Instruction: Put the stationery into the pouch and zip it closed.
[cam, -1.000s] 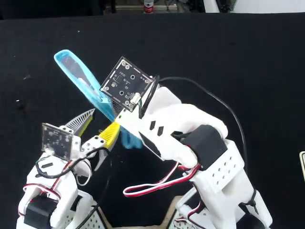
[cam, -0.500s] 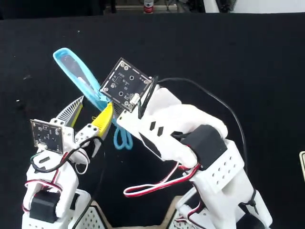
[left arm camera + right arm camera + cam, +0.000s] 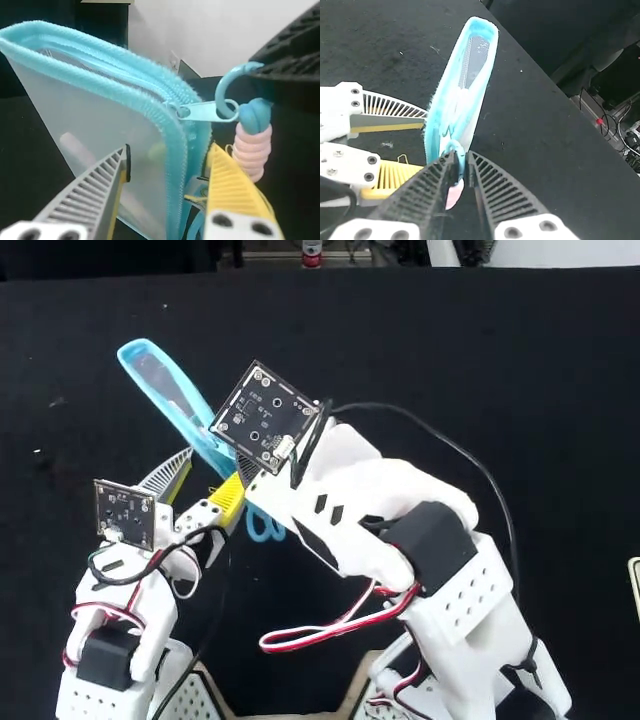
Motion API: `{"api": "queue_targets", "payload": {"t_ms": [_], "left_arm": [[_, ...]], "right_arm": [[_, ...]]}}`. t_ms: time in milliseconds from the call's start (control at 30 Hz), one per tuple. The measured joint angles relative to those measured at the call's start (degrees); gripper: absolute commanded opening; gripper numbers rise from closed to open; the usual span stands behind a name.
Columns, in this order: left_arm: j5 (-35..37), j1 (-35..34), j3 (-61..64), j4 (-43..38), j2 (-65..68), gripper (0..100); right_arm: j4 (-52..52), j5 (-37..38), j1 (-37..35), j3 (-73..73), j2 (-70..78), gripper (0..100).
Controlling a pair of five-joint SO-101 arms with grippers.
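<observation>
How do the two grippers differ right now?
The left gripper is open, straddling the pouch; the right gripper is shut on the zip charm. The left's fingers are grey and yellow; the right's are black. Both sit at the pouch's zip end.

Pouch (image 3: 160,385) above table (image 3: 500,360), between fingers (image 3: 90,195) of left end effector (image 3: 167,150)

One pouch (image 3: 155,375), one zipper pull (image 3: 202,111) — two tools (image 3: 169,149) (image 3: 461,156).
</observation>
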Motion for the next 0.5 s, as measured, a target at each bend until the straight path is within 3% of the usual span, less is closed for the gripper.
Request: {"api": "queue_targets", "payload": {"t_ms": [200, 500], "left_arm": [[-2.90, 1.67, 0.00, 0.00, -0.18, 3], [-7.65, 7.30, -1.76, 2.55, 0.26, 3]], "right_arm": [[0.00, 0.00, 0.00, 0.00, 0.00, 1.2], [0.00, 0.00, 0.00, 0.00, 0.00, 1.2]]}}
